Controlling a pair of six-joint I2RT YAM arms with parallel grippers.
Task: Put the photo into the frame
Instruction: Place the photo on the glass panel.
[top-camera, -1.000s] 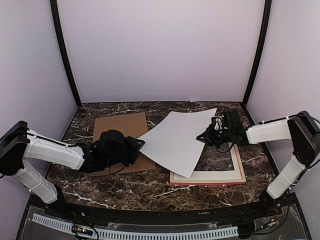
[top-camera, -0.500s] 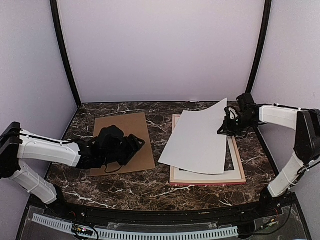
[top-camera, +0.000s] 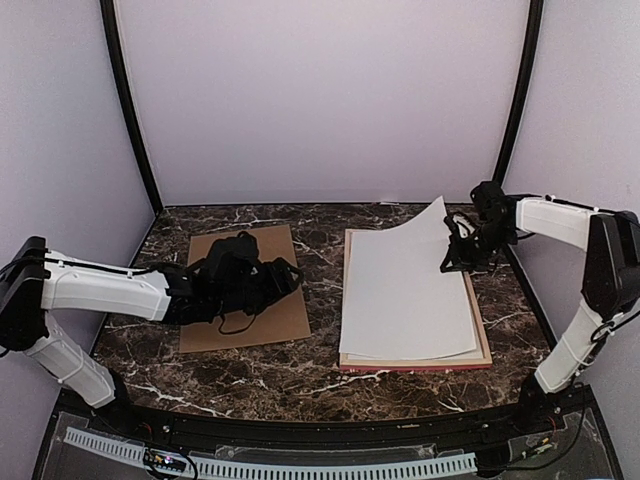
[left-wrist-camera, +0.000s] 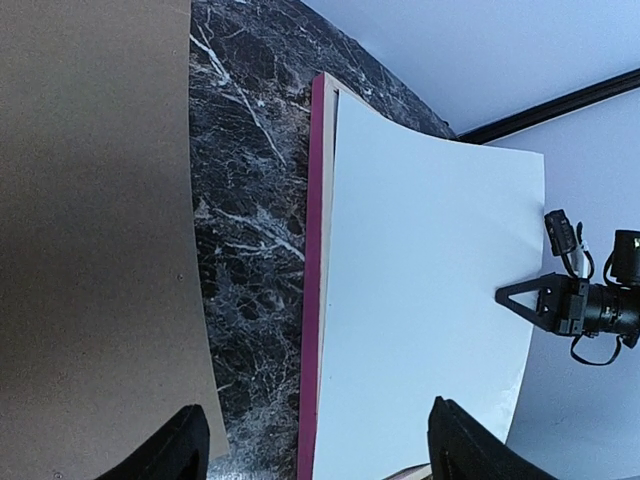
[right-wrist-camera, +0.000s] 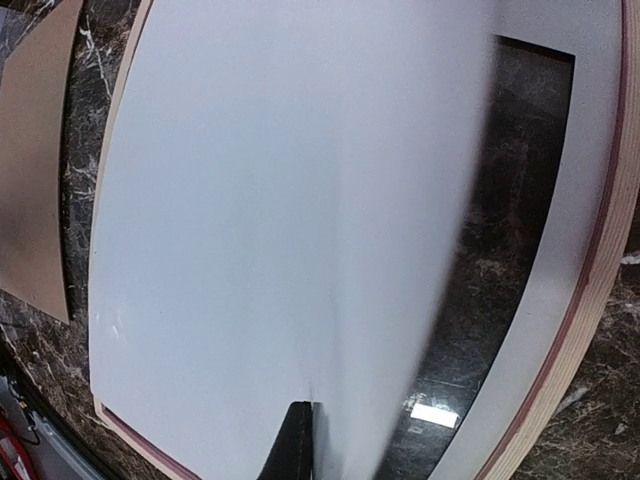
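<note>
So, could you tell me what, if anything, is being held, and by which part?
The right gripper pinches the photo by its right edge, toward the far corner, that side raised above the frame. The left gripper is open and empty.

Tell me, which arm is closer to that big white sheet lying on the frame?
Right. The right gripper pinches the photo, that white sheet, at its raised right edge. The left gripper sits over the brown board, apart from the photo.
</note>
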